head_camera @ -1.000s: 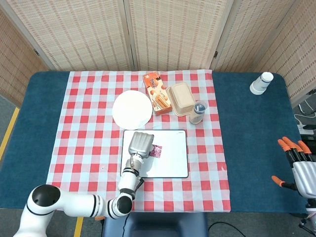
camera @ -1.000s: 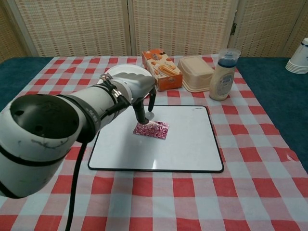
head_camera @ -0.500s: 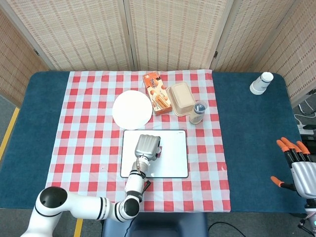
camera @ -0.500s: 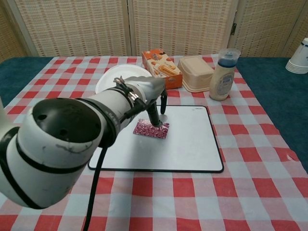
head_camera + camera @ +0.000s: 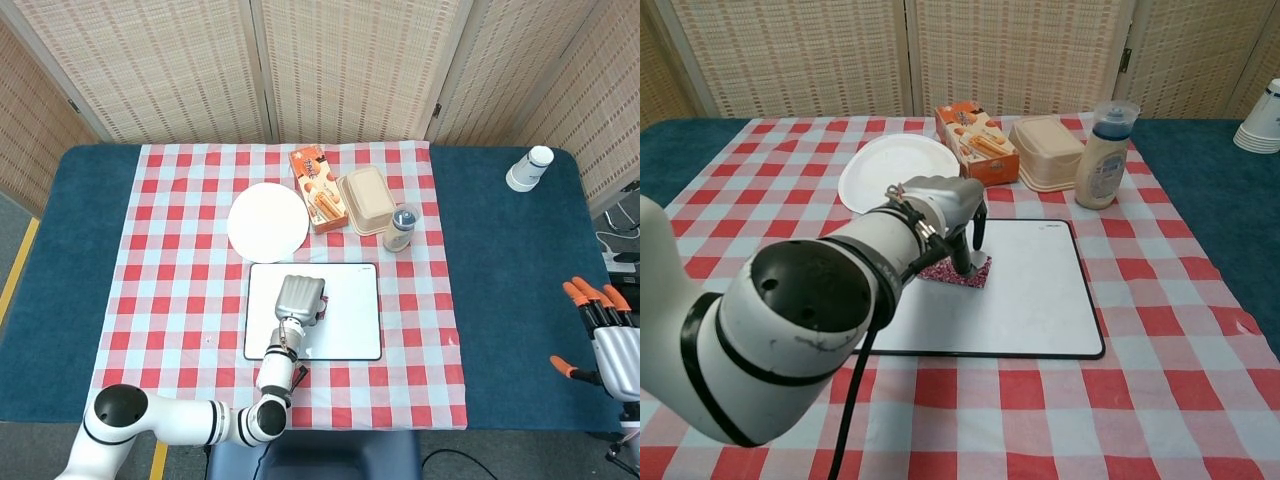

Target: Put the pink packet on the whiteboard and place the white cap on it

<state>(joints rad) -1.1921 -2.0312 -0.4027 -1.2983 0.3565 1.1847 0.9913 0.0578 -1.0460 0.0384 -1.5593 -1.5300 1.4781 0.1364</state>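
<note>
The pink packet lies flat on the whiteboard, left of its middle. My left hand hangs over the packet with fingers pointing down, their tips touching its top. A small pale piece, apparently the white cap, is pinched at those fingertips but mostly hidden. In the head view the left hand covers nearly all of the packet on the whiteboard. My right hand stays far off at the table's right edge, fingers spread and holding nothing.
Behind the board stand a white plate, an orange snack box, a beige lidded container and a bottle. Stacked paper cups sit at the far right corner on the blue cloth.
My left hand slid right from the packet's left edge to sit over it, fingertips now down on the packet. The right hand has not moved.
</note>
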